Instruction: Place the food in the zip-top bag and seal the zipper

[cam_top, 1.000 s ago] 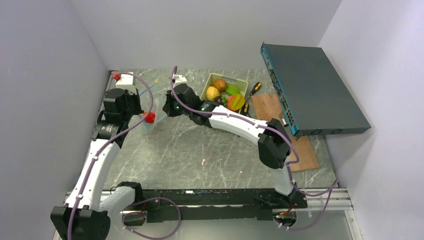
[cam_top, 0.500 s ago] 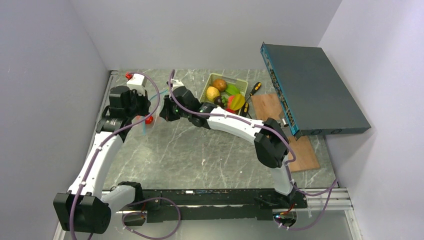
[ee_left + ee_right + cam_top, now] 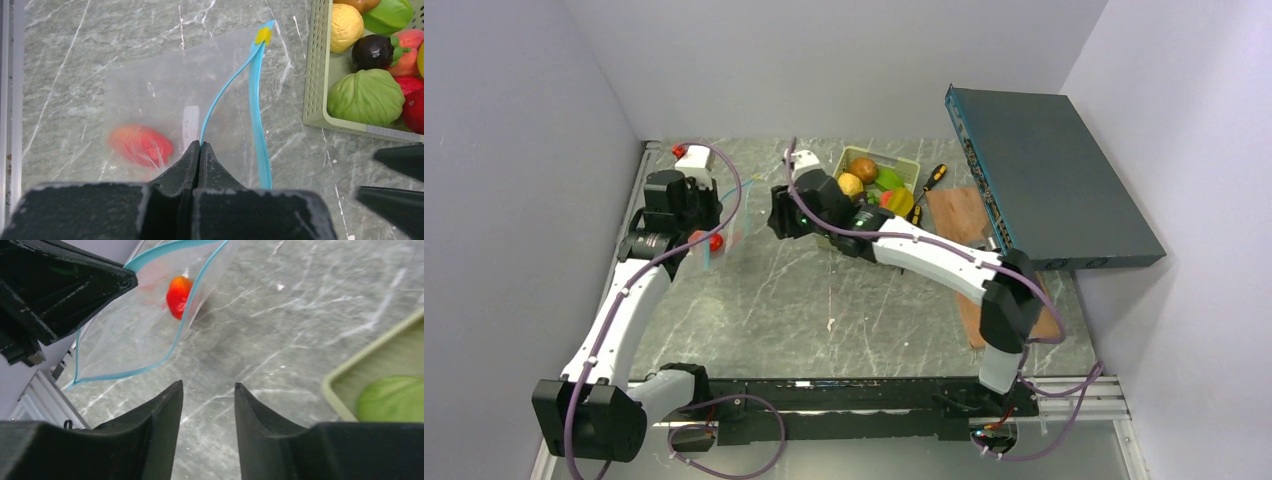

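Note:
The clear zip-top bag (image 3: 165,100) hangs from my left gripper (image 3: 200,145), which is shut on one lip of the light blue zipper (image 3: 257,100). The mouth gapes open. One red food piece (image 3: 141,145) lies inside the bag and also shows in the right wrist view (image 3: 177,295). My right gripper (image 3: 207,385) is open and empty, over the table between the bag (image 3: 130,335) and the basket. More food, such as a green piece (image 3: 365,97), lies in the pale green basket (image 3: 312,75). In the top view the bag (image 3: 727,222) is at the left gripper (image 3: 707,228), and the right gripper (image 3: 776,222) is just right of it.
The basket (image 3: 879,155) stands at the back centre. Screwdrivers (image 3: 934,178) lie beside it, with a wooden board (image 3: 959,215) and a large tilted blue-grey box (image 3: 1049,180) at the right. Walls close in on the left, back and right.
My right gripper has drawn back to the right, away from the bag's mouth and toward the basket. My left gripper still holds the bag's lip, shifted slightly to the right.

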